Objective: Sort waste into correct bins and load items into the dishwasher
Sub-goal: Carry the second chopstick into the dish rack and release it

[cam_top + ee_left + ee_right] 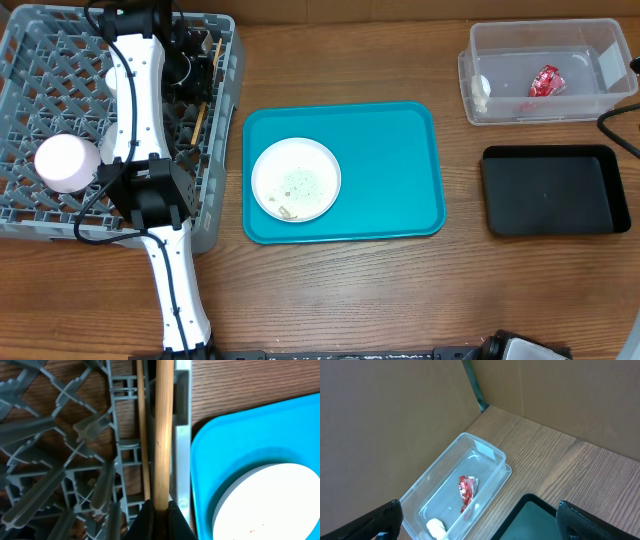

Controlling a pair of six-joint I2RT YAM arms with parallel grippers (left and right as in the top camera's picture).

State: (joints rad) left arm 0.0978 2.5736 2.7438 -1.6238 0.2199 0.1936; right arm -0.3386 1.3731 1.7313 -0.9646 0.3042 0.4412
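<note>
A wooden chopstick fills the left wrist view, pinched at its near end by the left tool [160, 507], its fingers clamped tight on the stick. It runs along the wall of the grey dish rack [182, 435], on the side beside the teal tray [240, 445], over the lattice [75, 435]; whether the stick touches it I cannot tell. To my eye the job now is setting it down in the rack. Done well, that means keeping it parallel to the wall, lowering until the lattice carries it, then opening gently and lifting straight up so the stick neither drags nor slips through a gap. A pale pink bowl [67, 162] sits in the rack; the white plate [262, 170], scraps [297, 182] on it, lies on the tray. Across the table [330, 290], the right tool [479, 512] hangs spread wide and empty above the clear tub [492, 452] holding the red wrapper [466, 491].
</note>
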